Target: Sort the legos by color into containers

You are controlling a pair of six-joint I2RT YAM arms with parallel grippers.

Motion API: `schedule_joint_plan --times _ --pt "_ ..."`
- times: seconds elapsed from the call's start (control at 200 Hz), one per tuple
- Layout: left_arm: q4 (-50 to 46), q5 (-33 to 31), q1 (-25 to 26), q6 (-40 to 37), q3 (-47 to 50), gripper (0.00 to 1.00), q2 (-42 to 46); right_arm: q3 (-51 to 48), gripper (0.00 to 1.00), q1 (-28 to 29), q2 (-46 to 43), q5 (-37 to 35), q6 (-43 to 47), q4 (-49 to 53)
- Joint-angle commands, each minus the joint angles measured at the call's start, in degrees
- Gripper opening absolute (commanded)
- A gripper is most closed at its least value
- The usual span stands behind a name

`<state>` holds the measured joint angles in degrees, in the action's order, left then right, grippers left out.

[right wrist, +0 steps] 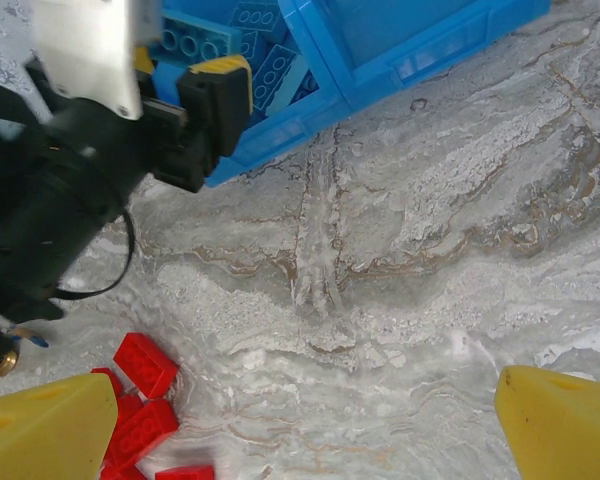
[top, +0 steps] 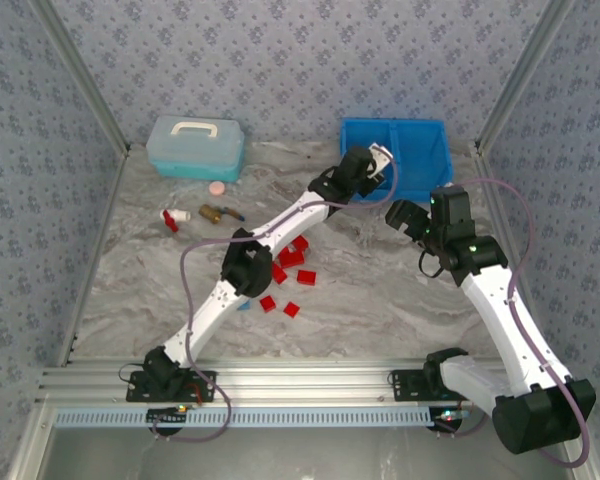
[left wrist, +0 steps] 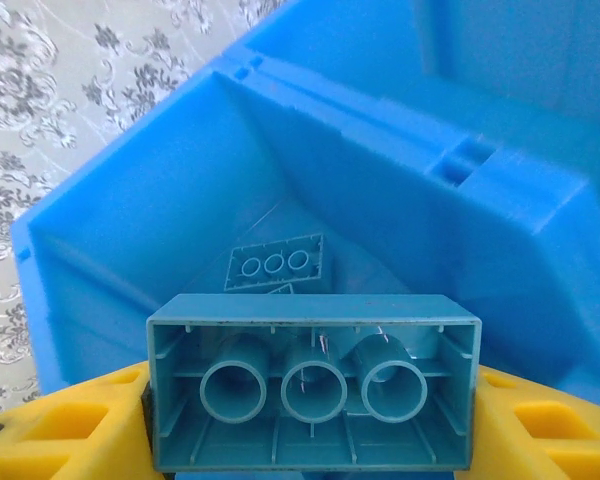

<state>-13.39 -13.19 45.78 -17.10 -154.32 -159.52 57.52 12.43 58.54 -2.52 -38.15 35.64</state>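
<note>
My left gripper [left wrist: 313, 400] is shut on a light blue lego [left wrist: 313, 385], held underside up between its yellow fingers [left wrist: 70, 430] over the blue bin [left wrist: 130, 200]. Another light blue lego [left wrist: 276, 263] lies on that compartment's floor. From above, the left gripper [top: 380, 160] hangs over the bin's [top: 420, 135] left compartment. In the right wrist view, several light blue legos [right wrist: 270, 60] lie in the bin [right wrist: 400, 55]. Red legos [top: 292, 262] are scattered mid-table, beside the left arm. My right gripper [top: 405, 215] stands open over bare table, and its fingers [right wrist: 45, 430] flank nothing; red legos [right wrist: 140, 395] lie at its left.
A pale teal lidded box [top: 195, 147] stands at the back left, with a pink disc [top: 217, 187], a brass-coloured object [top: 215, 212] and a small red-and-white item [top: 174, 217] in front of it. One light blue lego [top: 243, 305] lies by the left arm's elbow. Patterned walls close in three sides.
</note>
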Motion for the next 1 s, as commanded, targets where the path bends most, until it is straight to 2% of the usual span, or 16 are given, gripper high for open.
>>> schedule_joint_plan --times 0.0,0.175,0.315,0.54,0.655,0.794,0.894,0.994 --pt "6.41 -1.79 -0.53 -3.31 -4.56 0.56 -1.93 0.71 1.00 -0.43 0.21 -0.44 0.23 0.31" --pt "6.72 -0.87 -0.66 -1.59 -4.67 0.76 -1.40 0.19 1.00 -0.71 0.59 -0.29 0.32 -0.32" --pt "5.97 -0.35 -0.48 0.00 -4.67 0.85 0.23 0.45 1.00 -0.80 1.37 0.10 0.19 -0.62" --pt "2.61 -1.14 0.79 1.77 -4.41 0.87 4.69 0.57 1.00 -0.87 1.66 0.32 0.03 -0.75" --pt "-3.54 -1.78 0.96 8.62 -4.41 0.87 9.35 0.73 1.00 -0.82 1.66 0.27 -0.16 -0.62" --pt "-16.43 -3.05 0.40 17.59 -3.45 0.88 16.34 1.10 1.00 -0.82 1.48 0.27 -0.17 -0.09" --pt "-26.48 -4.70 -0.28 22.70 1.68 0.89 22.66 1.11 1.00 -0.85 1.23 0.19 -0.17 0.22" --pt "-33.28 -5.97 -0.91 27.62 12.53 0.89 31.43 1.11 1.00 -0.76 1.13 0.37 -0.32 0.22"
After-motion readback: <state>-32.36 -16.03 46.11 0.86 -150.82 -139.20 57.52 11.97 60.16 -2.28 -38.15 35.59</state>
